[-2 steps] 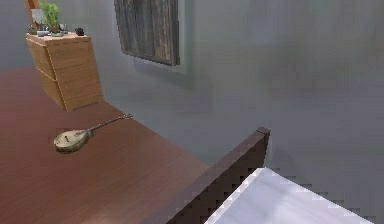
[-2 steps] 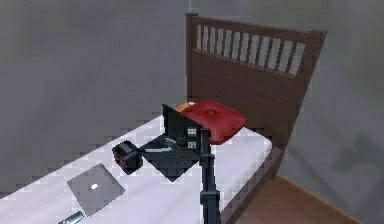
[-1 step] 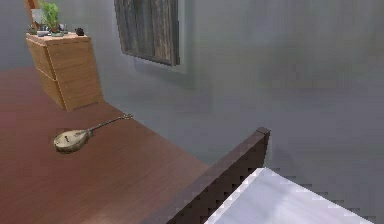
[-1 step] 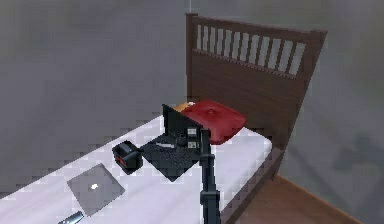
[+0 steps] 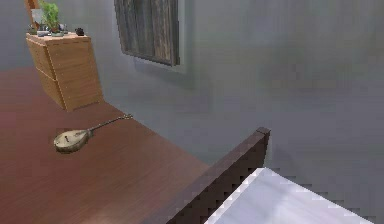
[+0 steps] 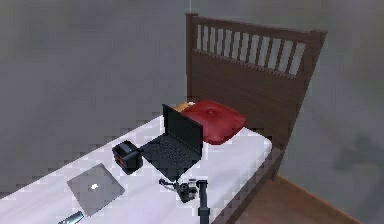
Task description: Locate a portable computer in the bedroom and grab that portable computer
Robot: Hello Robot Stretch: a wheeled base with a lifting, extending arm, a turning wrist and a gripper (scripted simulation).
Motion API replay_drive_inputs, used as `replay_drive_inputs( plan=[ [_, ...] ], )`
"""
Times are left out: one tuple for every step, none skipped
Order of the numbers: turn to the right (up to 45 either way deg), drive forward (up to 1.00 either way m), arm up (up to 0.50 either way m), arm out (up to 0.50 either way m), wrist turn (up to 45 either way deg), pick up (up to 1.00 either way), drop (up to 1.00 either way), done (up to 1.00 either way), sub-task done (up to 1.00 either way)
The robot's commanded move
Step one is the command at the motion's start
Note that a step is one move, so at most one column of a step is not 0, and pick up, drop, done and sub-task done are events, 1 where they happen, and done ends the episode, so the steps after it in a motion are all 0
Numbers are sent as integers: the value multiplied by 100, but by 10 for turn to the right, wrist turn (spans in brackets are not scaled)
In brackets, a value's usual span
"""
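Forward view. The grey slatted window (image 5: 150, 28), upper centre of the frame, is cut off by the top edge. The white mattress (image 5: 275, 200), lower right, is cut off by the bottom edge.

Arm side view. The orange object (image 6: 181, 105), centre of the frame, is largely hidden behind the open black laptop (image 6: 172, 145); type indeterminate. The small dark box with red marking (image 6: 128, 157), left of centre, is too small to identify. The fingers (image 6: 175, 186), lower centre, are too small to resolve; whether they hold anything cannot be determined.

Both views look down, sharing the bed (image 5: 285, 200).
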Motion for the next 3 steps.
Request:
replay_drive_inputs(
  plan=[
    [0, 0, 0, 0, 0, 100, 0, 0, 0],
    [0, 0, 10, 0, 0, 0, 0, 0, 0],
    [0, 0, 0, 0, 0, 0, 0, 100, 0]
  ],
)
